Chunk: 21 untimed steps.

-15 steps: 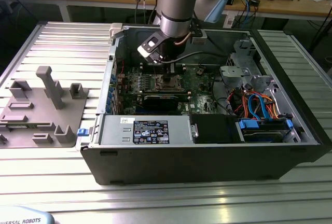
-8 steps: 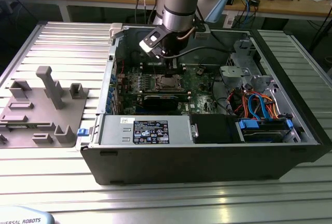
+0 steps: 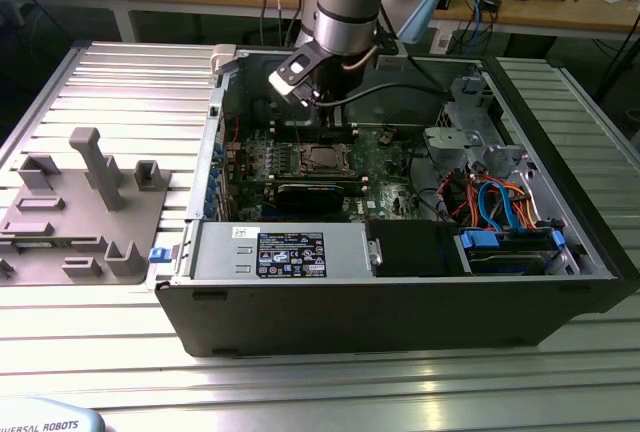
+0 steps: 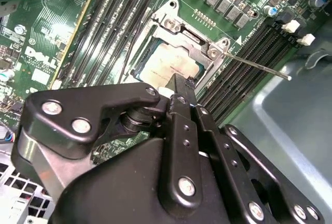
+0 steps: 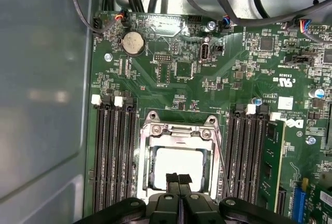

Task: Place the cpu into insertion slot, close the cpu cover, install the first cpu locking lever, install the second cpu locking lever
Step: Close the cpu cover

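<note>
Cpu point(image 5: 179, 163) under cpu cover point(image 5: 179, 131) | near edge hidden by fingers point(image 5: 173, 179) | fingers pressed together, empty

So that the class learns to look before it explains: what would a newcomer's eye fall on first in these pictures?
The arm reaching down into an open computer case, in the middle of the exterior view, stands out first. In both wrist views its shut fingers are poised over the cpu, which lies under the silvery cover between rows of black memory slots.
</note>
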Each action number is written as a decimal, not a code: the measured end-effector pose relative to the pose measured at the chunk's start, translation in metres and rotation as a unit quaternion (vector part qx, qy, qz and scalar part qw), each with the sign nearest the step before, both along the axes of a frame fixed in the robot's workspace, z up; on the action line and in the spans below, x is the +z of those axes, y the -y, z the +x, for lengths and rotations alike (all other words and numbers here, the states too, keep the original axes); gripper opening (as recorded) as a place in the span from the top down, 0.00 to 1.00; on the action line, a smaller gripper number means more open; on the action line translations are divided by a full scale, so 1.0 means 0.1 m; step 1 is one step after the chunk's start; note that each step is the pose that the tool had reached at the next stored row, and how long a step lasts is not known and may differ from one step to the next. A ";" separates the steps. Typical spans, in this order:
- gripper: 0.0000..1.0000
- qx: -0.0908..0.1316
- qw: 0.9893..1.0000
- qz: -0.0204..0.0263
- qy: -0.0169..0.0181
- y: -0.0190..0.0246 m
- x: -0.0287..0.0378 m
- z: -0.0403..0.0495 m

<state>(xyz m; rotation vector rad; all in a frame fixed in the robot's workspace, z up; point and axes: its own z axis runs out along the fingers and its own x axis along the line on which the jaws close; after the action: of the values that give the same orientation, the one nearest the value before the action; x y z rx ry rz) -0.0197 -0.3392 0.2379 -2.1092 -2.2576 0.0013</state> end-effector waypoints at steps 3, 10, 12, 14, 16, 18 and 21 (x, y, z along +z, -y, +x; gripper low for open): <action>0.89 0.000 1.000 0.000 0.000 0.000 0.045 0.011; 0.89 0.000 1.000 0.001 0.000 0.000 0.213 0.014; 0.89 0.000 1.000 0.001 0.000 0.000 0.251 0.014; 0.89 0.000 1.000 0.001 0.000 0.000 0.321 0.014; 0.89 0.000 1.000 0.001 0.000 0.000 0.364 0.014; 0.89 0.000 1.000 0.001 0.000 0.000 0.385 0.014; 0.89 0.000 1.000 0.001 0.000 0.000 0.385 0.014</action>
<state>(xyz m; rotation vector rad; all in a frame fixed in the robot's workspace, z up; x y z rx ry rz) -0.0182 -0.3392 0.2763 -2.1082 -2.2566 0.0004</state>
